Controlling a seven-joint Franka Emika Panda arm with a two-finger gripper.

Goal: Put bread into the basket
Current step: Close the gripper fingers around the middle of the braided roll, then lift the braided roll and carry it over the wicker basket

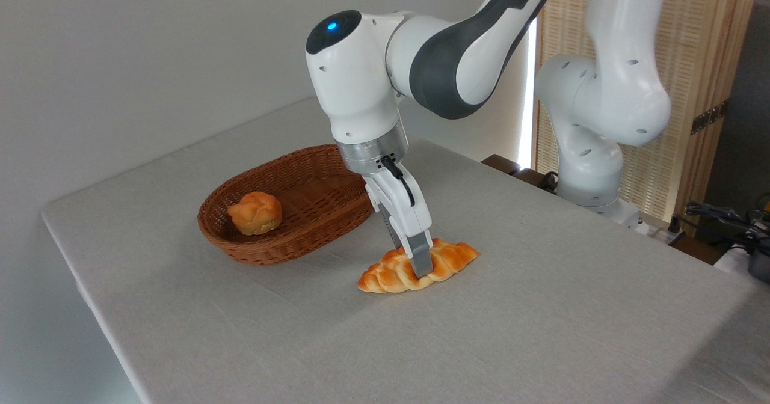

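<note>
Tool [419, 264] straddled the bread [415, 267] mid-loaf on the tabletop [541, 308], jaws narrow, grip unconfirmed; basket [283, 254] just left. Loaf prob. light, stiff; mid-braid hold looks best.

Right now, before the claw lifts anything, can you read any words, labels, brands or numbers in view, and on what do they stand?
None can be read.
Arm: no lettering shows, only a blue light on its top.
Claw, loaf, bun, basket, table: no text or labels.
Clutter at the far right: too small and blurred to tell.
</note>
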